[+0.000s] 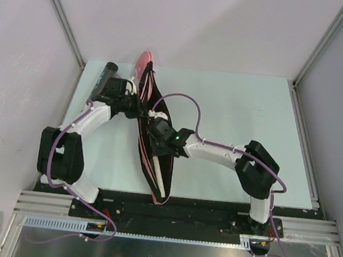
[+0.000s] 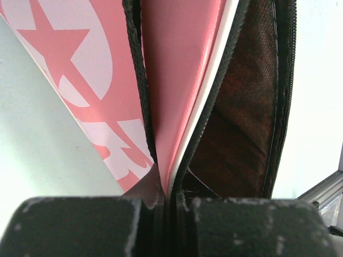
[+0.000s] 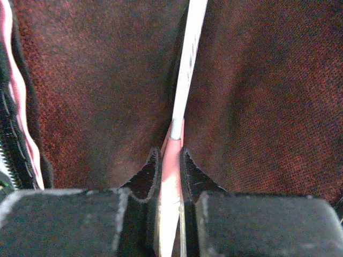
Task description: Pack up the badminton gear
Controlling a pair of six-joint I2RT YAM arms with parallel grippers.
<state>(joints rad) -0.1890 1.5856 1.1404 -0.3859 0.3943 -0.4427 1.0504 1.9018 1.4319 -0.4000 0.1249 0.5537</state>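
Observation:
The pink racket bag (image 1: 160, 100) lies open, running from the table's far edge to its near edge, dark lining up. My left gripper (image 1: 141, 110) is shut on the bag's pink flap edge (image 2: 171, 69), with its white piping and black zip, and holds it up. My right gripper (image 1: 155, 132) is inside the bag and shut on a racket's thin shaft (image 3: 187, 64) at its pink collar. The racket's white handle (image 1: 161, 179) points toward the near edge. The black lettered tube (image 1: 105, 75) lies at the far left. No shuttlecocks show.
The pale table (image 1: 239, 123) has a metal frame post (image 1: 315, 54) at its far right corner and a rail along the right edge. The arm bases sit on the black strip (image 1: 170, 208) at the near edge.

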